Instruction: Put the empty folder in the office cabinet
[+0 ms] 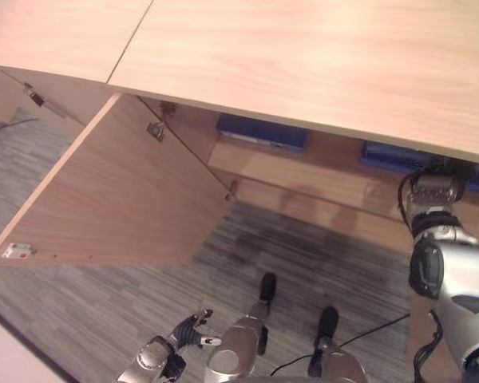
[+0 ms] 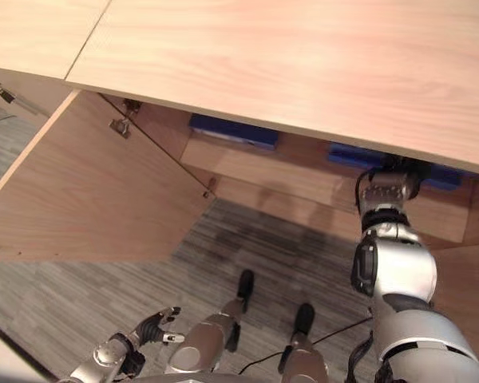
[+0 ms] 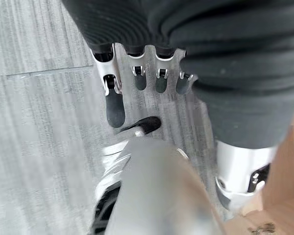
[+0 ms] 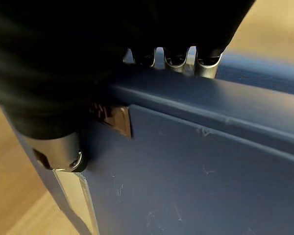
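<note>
Fingers (image 4: pixel 206 66) of my right hand (image 4: pixel 54 83) curl over the blue folder's (image 4: pixel 196 166) top edge, holding it inside the open cabinet (image 1: pixel 303 171). My left hand (image 3: pixel 137 73) hangs relaxed above the floor (image 1: pixel 80 303).

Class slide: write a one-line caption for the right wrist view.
Right hand gripping a blue folder, fingers hooked over its top edge, above the wooden cabinet shelf.

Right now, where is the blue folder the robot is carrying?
The blue folder is in the right hand, inside the open wooden cabinet on its right side, beside another blue folder on the shelf.
</note>
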{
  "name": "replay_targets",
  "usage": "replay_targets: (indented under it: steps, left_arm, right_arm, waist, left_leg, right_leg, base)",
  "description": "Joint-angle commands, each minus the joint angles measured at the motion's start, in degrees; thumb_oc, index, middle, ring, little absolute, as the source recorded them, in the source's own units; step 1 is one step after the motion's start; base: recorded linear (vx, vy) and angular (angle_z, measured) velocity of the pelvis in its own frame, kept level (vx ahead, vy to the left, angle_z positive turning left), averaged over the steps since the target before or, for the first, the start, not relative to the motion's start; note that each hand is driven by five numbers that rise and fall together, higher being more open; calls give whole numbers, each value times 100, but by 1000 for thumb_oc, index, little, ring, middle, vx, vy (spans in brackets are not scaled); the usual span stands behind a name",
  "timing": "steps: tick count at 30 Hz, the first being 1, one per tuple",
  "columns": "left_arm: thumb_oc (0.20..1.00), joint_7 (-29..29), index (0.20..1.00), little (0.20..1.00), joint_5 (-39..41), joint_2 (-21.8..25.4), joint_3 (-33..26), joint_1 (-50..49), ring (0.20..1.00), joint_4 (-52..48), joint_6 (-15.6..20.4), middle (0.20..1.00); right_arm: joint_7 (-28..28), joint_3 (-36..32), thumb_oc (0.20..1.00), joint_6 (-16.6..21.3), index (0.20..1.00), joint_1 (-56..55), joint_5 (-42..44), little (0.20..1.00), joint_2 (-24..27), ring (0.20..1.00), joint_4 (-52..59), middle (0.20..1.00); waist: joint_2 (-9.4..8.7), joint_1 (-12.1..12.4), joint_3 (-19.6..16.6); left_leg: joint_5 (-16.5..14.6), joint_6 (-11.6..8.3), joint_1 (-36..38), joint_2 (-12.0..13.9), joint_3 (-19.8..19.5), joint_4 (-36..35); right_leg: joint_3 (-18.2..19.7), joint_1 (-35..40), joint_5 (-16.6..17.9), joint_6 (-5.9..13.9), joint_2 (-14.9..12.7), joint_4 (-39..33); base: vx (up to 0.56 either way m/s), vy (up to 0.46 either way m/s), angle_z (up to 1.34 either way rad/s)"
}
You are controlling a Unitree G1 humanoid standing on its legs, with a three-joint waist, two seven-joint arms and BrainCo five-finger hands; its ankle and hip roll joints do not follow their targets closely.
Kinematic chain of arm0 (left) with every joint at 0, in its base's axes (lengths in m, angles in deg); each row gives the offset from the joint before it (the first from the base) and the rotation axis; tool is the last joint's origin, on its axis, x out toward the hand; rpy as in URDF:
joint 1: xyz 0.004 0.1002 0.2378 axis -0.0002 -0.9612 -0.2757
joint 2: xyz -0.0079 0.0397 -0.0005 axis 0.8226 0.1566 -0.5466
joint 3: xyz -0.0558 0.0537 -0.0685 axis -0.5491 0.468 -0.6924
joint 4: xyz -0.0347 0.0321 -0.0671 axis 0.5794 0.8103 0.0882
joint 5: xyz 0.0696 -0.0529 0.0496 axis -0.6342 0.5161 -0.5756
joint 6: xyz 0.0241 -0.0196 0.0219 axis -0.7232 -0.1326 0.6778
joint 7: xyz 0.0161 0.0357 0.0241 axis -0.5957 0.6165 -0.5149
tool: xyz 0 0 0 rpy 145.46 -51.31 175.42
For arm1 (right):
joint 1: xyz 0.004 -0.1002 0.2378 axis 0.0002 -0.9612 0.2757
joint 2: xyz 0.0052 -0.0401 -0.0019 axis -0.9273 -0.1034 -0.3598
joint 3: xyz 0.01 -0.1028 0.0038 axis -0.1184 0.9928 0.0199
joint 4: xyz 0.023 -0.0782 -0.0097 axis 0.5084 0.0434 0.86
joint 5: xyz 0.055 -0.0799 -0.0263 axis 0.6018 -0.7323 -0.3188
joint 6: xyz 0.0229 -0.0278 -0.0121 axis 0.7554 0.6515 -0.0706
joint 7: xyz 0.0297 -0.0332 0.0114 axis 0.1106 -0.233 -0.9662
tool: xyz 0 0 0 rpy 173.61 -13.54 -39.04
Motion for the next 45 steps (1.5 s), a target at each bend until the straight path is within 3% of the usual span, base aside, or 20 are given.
replay_targets:
  steps: [1, 5, 10, 11, 21, 39, 45]
  left_arm:
    - [1000, 75, 1000, 1000, 96, 114, 137, 416, 1000, 30, 97, 1000]
    - [1000, 68, 1000, 1000, 75, 251, 321, 490, 1000, -88, 116, 1000]
    - [1000, 142, 1000, 1000, 15, 261, 417, 569, 1000, -45, 111, 1000]
    - [1000, 303, 1000, 1000, -84, 263, 545, 664, 1000, 1, 109, 1000]
    - [1000, 722, 1000, 1000, -114, 181, 673, 845, 1000, -81, 170, 1000]
    - [1000, 837, 1000, 1000, 76, 188, 597, 830, 1000, -192, 257, 1000]
    - [1000, 807, 1000, 1000, 98, 161, 571, 771, 1000, -187, 257, 1000]
  right_arm:
    - [3, 680, 200, 382, 200, 528, 10, 200, 649, 200, 289, 200]
    - [-149, 1046, 200, 332, 200, 1150, 21, 200, 1118, 200, 44, 200]
    - [-410, 1265, 200, 361, 200, 1535, -117, 200, 1270, 200, 19, 200]
    - [-884, 1404, 200, 393, 200, 1898, -188, 200, 1401, 200, -263, 200]
    - [-1933, 1021, 200, 871, 200, 1855, -105, 200, 1149, 200, -200, 200]
    - [-2078, 1274, 200, 654, 200, 1746, -432, 200, 1180, 200, -240, 200]
    - [-2003, 1588, 200, 316, 200, 1825, -852, 200, 1269, 200, -351, 200]
  waist:
    - [-270, 191, -71]
    - [-133, 324, -134]
    - [-55, 370, -155]
    - [8, 387, -127]
    - [96, 258, -13]
    - [155, 102, 185]
    - [162, 90, 205]
  left_leg:
    - [-700, -212, 63, 4, 244, 248]
    - [-774, -223, -350, -99, 167, 454]
    - [-812, -216, -608, -149, 141, 624]
    - [-888, -212, -904, -218, 127, 906]
    - [-1063, -182, -1421, -325, 109, 1339]
    - [-1069, -123, -1646, -395, 321, 1279]
    - [-1027, -112, -1578, -390, 350, 1119]
  right_leg:
    - [612, -848, 45, 567, -790, 678]
    - [634, -1385, -179, 550, -895, 1162]
    - [677, -1699, -276, 538, -958, 1469]
    - [712, -2008, -376, 515, -1013, 1778]
    - [834, -2583, -560, 484, -997, 2282]
    - [1098, -3084, -510, 497, -967, 2425]
    - [1138, -3102, -461, 510, -977, 2349]
  base:
    - [7, -15, 8]
    - [5, -2, 21]
    - [-6, 22, 14]
    - [0, 16, 4]
    - [-8, -1, 5]
    - [0, 14, -2]
    - [5, 9, -4]
